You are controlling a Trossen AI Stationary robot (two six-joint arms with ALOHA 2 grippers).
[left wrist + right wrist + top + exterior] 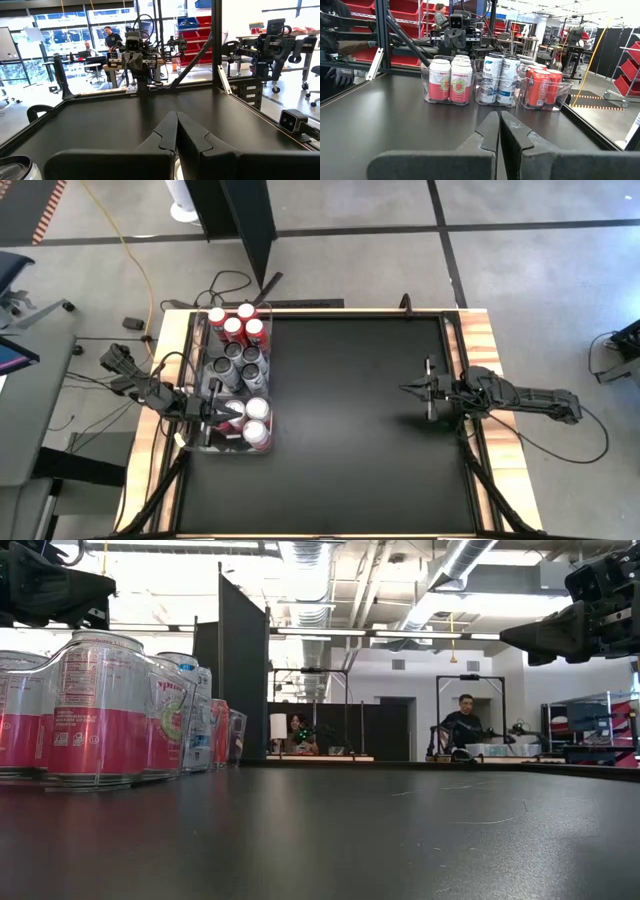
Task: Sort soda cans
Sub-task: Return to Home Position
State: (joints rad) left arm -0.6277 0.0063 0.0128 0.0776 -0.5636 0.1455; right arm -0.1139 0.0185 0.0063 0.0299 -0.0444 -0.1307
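Observation:
The soda cans stand upright in three clear tubs in a row along the table's left edge. Red cans [238, 323] [540, 87] fill the far tub, dark and white-blue cans [240, 366] [500, 80] the middle one, white-and-red cans [257, 422] [450, 82] [100, 705] the near one. My left gripper [232, 412] [176, 131] is shut and hovers over the near tub, pointing toward the table's right. My right gripper [405, 389] [499, 129] [505, 635] is shut and hangs above the table's right part, pointing left at the tubs.
The black table top [350, 430] stretches bare between the tubs and my right gripper. A raised frame [455, 360] runs along the table's edges. One silver can top [15, 167] shows just below my left gripper. People sit at benches far behind the table [465, 715].

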